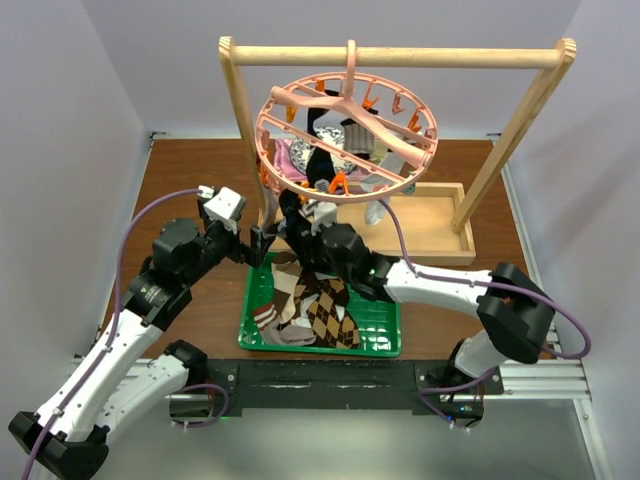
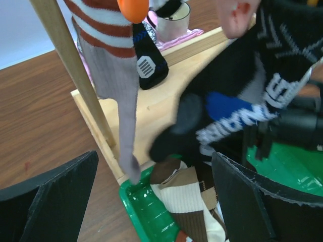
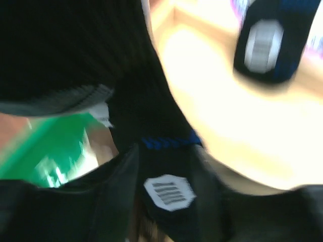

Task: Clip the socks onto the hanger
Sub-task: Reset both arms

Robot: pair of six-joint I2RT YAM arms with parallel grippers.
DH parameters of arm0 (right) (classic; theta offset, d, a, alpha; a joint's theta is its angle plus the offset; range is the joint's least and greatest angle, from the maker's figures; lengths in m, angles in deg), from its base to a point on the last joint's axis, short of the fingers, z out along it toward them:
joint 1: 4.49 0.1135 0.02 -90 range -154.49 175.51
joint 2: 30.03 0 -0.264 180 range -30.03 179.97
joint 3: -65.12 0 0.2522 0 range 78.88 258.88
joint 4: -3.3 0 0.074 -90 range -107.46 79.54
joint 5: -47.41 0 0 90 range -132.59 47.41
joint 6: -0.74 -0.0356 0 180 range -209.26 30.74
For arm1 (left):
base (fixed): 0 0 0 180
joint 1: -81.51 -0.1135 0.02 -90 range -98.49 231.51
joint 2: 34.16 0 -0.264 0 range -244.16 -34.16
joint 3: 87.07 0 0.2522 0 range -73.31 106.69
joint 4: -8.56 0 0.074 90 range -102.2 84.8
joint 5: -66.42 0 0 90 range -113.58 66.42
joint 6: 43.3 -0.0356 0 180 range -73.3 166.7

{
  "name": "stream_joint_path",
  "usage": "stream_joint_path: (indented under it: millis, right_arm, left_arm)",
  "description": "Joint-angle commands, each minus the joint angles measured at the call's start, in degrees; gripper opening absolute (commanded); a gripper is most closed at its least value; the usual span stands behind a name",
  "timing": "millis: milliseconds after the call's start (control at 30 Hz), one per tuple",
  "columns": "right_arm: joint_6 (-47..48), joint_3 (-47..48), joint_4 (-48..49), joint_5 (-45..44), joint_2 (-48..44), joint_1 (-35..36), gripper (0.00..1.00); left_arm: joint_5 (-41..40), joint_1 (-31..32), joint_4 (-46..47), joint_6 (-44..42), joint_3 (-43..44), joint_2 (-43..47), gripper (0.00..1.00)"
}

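Note:
The pink ring hanger (image 1: 345, 135) hangs by its hook from the wooden rack, with several socks clipped under it. A white-and-orange striped sock with a grey foot (image 2: 113, 60) hangs from an orange clip (image 2: 133, 7). My right gripper (image 1: 298, 225) is shut on a black patterned sock (image 3: 169, 191) with a blue stripe and a white patch, held below the ring's near rim. The same sock shows in the left wrist view (image 2: 242, 101). My left gripper (image 1: 258, 245) is open and empty over the tray's far left corner, above a brown-and-white striped sock (image 2: 194, 196).
A green tray (image 1: 380, 335) holds brown striped and argyle socks (image 1: 325, 310). The wooden rack's post (image 2: 70, 65) and base tray (image 1: 430, 225) stand just behind it. A pink cloth and a mug (image 2: 174, 17) lie behind the rack's base.

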Motion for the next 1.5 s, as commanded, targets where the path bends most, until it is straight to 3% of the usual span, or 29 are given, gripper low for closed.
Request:
stream_joint_path:
  millis: [0, 67, 133, 200, 400, 467, 533, 667, 1067, 1467]
  right_arm:
    - [5.9, 10.4, 11.3, 0.6, 1.8, -3.7, 0.41]
    - [8.2, 11.2, 12.7, -1.3, 2.5, -4.4, 0.43]
    - [8.6, 12.6, 13.0, -3.8, 3.6, -4.4, 0.66]
    - [10.3, 13.0, 10.9, -5.5, 3.4, -4.4, 0.73]
    - [7.1, 4.8, 8.5, -4.5, -2.1, -4.3, 0.68]
    - [4.7, 2.2, 4.5, 0.3, -6.9, -4.3, 0.61]
    - [2.9, -1.4, 0.6, 2.9, -11.2, -4.2, 0.63]
    - [-2.7, -6.6, -10.3, 3.1, -18.6, -3.9, 0.99]
    - [-16.5, -6.4, -39.5, -9.0, -38.8, -3.2, 0.99]
    - [-16.1, -0.5, -52.2, -14.7, -53.4, -3.2, 0.99]
  left_arm:
    - [-1.6, 0.1, -0.7, -2.7, 3.8, 1.4, 1.00]
    - [-1.4, 0.2, -1.2, -2.7, 3.8, 1.9, 1.00]
    - [-1.1, 0.2, -1.4, -2.7, 3.7, 2.2, 1.00]
    - [-0.5, 0.1, -1.4, -2.6, 3.7, 2.6, 1.00]
    - [0.5, 0.1, -1.6, -2.5, 3.5, 2.5, 1.00]
    - [0.0, 0.2, -1.9, -2.6, 3.6, 2.3, 1.00]
    - [-1.0, 0.2, -2.6, -2.8, 3.5, 2.2, 1.00]
    - [-4.1, 0.1, -4.8, -2.6, 3.9, 1.2, 1.00]
    - [-8.0, 0.2, -5.9, -3.3, 3.0, 2.2, 1.00]
    - [-11.5, 0.2, -9.1, -6.7, 2.4, 8.5, 1.00]
